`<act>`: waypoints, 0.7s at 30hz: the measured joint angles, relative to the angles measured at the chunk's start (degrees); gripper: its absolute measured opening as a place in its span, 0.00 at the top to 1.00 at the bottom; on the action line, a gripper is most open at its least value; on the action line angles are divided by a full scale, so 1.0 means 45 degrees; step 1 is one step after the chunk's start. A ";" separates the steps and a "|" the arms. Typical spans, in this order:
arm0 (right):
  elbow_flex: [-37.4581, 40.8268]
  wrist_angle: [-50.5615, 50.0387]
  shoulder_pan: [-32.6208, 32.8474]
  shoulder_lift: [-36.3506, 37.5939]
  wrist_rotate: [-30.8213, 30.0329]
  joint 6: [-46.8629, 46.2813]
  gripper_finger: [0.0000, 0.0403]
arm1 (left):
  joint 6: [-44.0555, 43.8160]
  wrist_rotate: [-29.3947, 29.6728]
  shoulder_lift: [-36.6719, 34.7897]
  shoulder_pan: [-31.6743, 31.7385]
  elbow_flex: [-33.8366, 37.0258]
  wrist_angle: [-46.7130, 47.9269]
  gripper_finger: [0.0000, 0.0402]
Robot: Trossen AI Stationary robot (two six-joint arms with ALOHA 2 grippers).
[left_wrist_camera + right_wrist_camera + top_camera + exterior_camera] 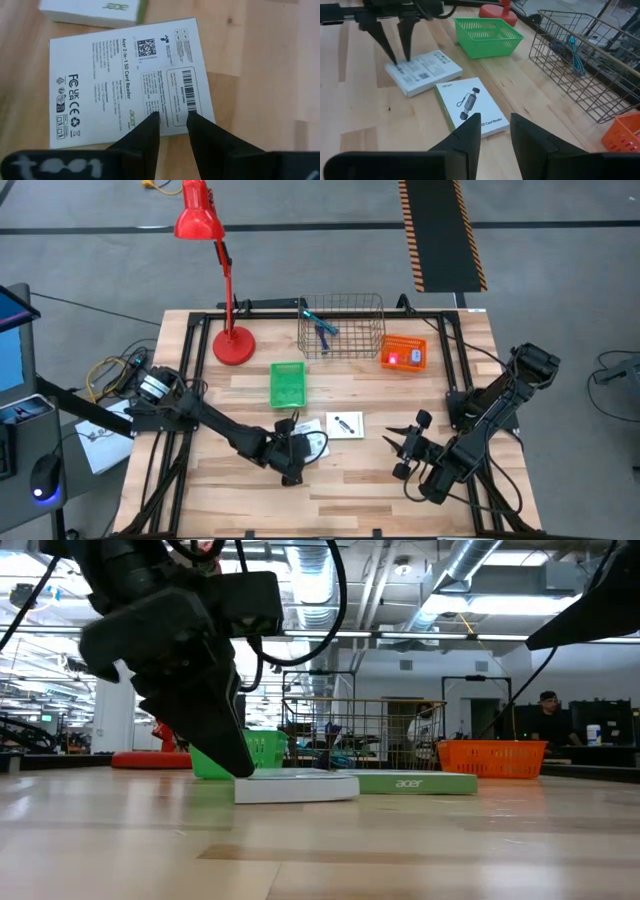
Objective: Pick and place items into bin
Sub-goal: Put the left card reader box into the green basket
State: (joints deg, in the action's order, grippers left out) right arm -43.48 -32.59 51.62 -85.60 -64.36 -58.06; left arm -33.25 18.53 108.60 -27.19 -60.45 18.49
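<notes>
Two white printed card-reader boxes lie flat on the wooden table. One (125,75) (314,446) lies label up under my left gripper (172,117) (400,60). That gripper is open by a narrow gap and points steeply down at the edge of the box top. The second box (470,107) (345,425) lies just beside the first. My right gripper (495,125) (400,448) hangs open above bare table to the right of both boxes, with nothing between its fingers. A teal stick and a blue pen (322,328) lie in the wire basket (342,327). My left gripper has both fingertips (152,120) down at the printed top face of the box, by the barcode label near one edge (170,102). It comes from above at a slant. The box lies flat on the table. Whether the tips touch it, I cannot tell.
A green basket (288,383) stands just beyond the boxes. An orange basket (403,354) with small things in it stands at the far right. A red desk lamp (233,345) stands at the far left. Bare wood lies along the near edge.
</notes>
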 joint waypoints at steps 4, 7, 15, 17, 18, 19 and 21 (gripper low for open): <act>0.0000 0.0004 0.0000 0.0000 0.0000 0.0000 0.76 | -0.0544 -0.0133 0.0008 -0.0329 0.0004 -0.0008 0.77; 0.0000 0.0004 0.0000 0.0000 0.0000 0.0005 0.76 | -0.0800 -0.0128 0.0017 -0.0563 0.0015 -0.0003 0.77; 0.0000 -0.0001 0.0000 0.0000 0.0000 0.0005 0.76 | -0.1395 0.0181 0.0030 -0.1074 0.0039 0.0109 0.77; 0.0000 -0.0001 0.0000 0.0000 0.0000 0.0005 0.76 | -0.1654 0.0350 0.0032 -0.1149 0.0039 0.0210 0.77; 0.0000 -0.0001 0.0000 0.0000 0.0000 0.0005 0.76 | -0.1776 0.0444 0.0032 -0.1188 0.0039 0.0253 0.77; 0.0000 -0.0003 0.0000 0.0000 0.0000 0.0005 0.76 | -0.1815 0.0532 0.0032 -0.1224 0.0041 0.0284 0.77; 0.0000 -0.0006 0.0000 0.0000 0.0000 0.0010 0.76 | -0.1834 0.0621 0.0037 -0.1266 0.0049 0.0282 0.77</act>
State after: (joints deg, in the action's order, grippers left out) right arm -43.48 -32.62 51.62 -85.60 -64.36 -58.02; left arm -41.51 21.33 108.77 -32.89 -60.23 19.76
